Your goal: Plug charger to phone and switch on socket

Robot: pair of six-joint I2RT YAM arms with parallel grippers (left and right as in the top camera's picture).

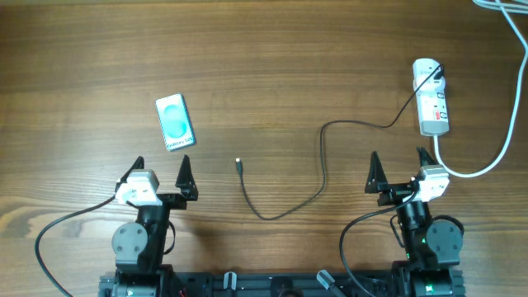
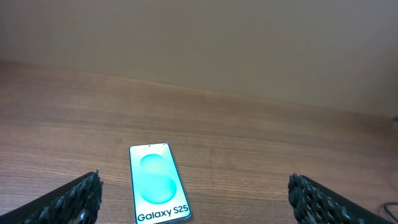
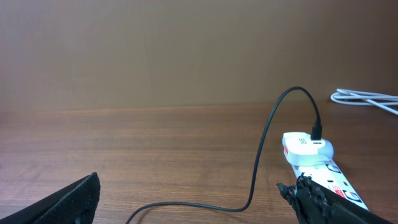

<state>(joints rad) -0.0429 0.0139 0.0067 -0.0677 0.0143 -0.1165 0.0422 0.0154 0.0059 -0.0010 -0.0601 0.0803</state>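
The phone [image 1: 175, 122] lies flat at the left of the table, cyan screen up with "Galaxy S25" text; it also shows in the left wrist view [image 2: 157, 183]. The black charger cable [image 1: 322, 157] runs from its plug in the white socket strip [image 1: 431, 99] to its loose metal tip [image 1: 238, 165] mid-table. In the right wrist view the cable [image 3: 264, 155] rises to the plug in the socket [image 3: 309, 149]. My left gripper [image 1: 162, 175] is open and empty, just in front of the phone. My right gripper [image 1: 399, 169] is open and empty, in front of the socket.
A thick white cord [image 1: 503, 124] loops from the socket's near end up the right edge of the table to the far right corner; it also shows in the right wrist view [image 3: 367, 99]. The wooden table [image 1: 272, 66] spreads around.
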